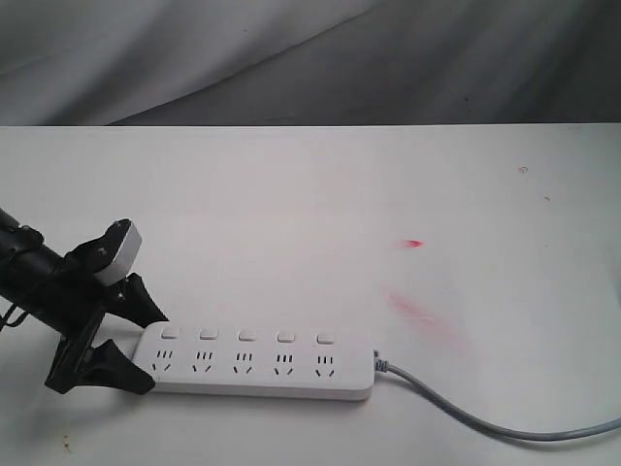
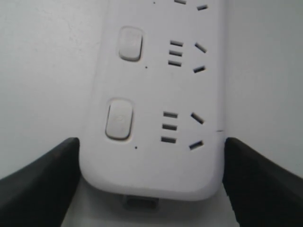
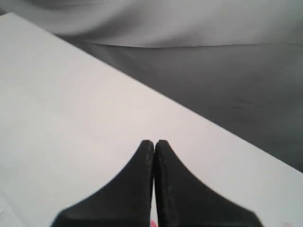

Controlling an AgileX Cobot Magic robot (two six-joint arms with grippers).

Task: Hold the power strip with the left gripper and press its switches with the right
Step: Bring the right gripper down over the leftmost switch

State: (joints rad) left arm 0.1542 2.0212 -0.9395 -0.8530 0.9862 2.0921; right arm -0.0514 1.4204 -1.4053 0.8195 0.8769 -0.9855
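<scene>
Left claw: the black wide-fingered left gripper (image 1: 153, 351) seems to pinch the left end of the long white plastic power strip (image 1: 262, 374), which lies at the near edge of the white table (image 1: 310, 214); holding looks done.
Switches: five small white square buttons (image 1: 246, 335); pressing is not yet done.
Right claw: the black narrow-fingered right gripper (image 3: 154, 144) has its fingers pressed together and is far from the strip.

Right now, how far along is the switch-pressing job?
Done: left gripper appears clamped on the end of the power strip, fingers against both sides. In hand: right gripper is shut over the table, outside the exterior view. Left: the five switches, none being touched.
</scene>
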